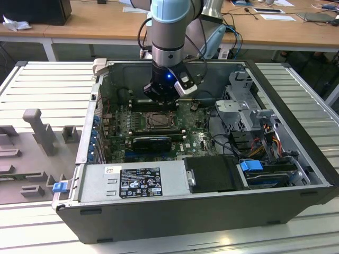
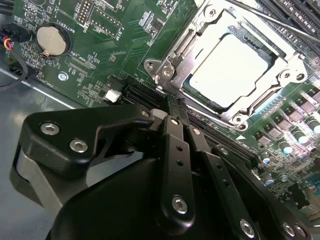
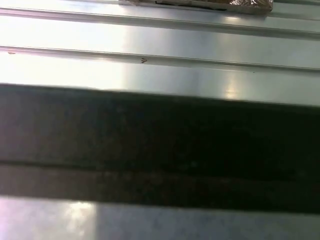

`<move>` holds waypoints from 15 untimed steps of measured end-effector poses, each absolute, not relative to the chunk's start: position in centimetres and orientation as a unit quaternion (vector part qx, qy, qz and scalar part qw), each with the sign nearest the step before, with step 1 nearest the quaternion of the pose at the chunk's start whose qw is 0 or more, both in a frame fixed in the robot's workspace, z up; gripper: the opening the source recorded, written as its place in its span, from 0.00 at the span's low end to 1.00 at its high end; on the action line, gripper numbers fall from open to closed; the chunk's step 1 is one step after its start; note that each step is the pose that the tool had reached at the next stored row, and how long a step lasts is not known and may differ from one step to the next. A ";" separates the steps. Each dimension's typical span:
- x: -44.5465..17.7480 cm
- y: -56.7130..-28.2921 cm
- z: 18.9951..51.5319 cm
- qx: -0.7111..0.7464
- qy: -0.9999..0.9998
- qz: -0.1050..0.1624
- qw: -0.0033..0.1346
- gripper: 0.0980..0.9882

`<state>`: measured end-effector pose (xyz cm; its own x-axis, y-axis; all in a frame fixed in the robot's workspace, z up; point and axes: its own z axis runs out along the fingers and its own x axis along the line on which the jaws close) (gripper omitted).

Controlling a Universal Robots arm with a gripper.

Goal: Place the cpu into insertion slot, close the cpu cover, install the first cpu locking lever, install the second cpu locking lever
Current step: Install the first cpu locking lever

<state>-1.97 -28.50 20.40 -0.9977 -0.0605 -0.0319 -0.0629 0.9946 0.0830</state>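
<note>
In the second wrist view the cpu (image 2: 227,70) lies flat in the insertion slot (image 2: 239,119), its pale face showing through the cut-out of the cpu cover (image 2: 187,42), which lies down over it. A thin metal lever rod (image 2: 280,22) runs along the far side of the socket. My gripper (image 2: 172,102) has its black fingers (image 2: 175,145) shut together, with nothing visible between them, and the tips sit at a corner of the socket. In the exterior view my gripper (image 1: 160,99) hangs just above the insertion slot (image 1: 158,120) inside the open computer case (image 1: 175,217).
A coin battery (image 2: 51,40) and a long black card slot (image 2: 145,92) sit on the green board beside the socket. A power supply (image 1: 132,180), drive cage (image 1: 243,106) and cables (image 1: 265,143) crowd the case. A grey fixture (image 1: 37,127) stands at the exterior view's left.
</note>
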 end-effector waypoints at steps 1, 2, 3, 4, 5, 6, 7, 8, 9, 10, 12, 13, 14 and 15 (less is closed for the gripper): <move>-2.0 -28.5 20.4 -0.031 0.999 0.038 0.015 0.01; -1.9 -28.5 20.3 -0.031 0.999 0.035 0.015 0.01; -1.9 -28.5 20.3 -0.031 0.999 0.034 0.015 0.01; -1.9 -28.5 20.3 -0.031 0.999 0.034 0.014 0.01; -1.9 -28.5 20.2 -0.031 0.999 0.034 0.015 0.01; -1.9 -28.5 20.2 -0.031 0.999 0.034 0.015 0.01; -1.9 -28.5 20.2 -0.031 0.999 0.034 0.015 0.01; -1.9 -28.5 20.1 -0.031 0.999 0.034 0.014 0.01; -1.9 -28.5 20.1 -0.031 0.999 0.034 0.014 0.01; -1.9 -28.5 20.1 -0.031 0.999 0.038 0.015 0.01; -1.9 -28.5 20.1 -0.031 0.999 0.042 0.015 0.01; -1.9 -28.5 20.1 -0.031 0.998 0.043 0.015 0.01; -1.9 -28.5 20.3 -0.031 0.998 0.043 0.015 0.01; -1.9 -28.5 20.5 -0.031 0.998 0.043 0.015 0.01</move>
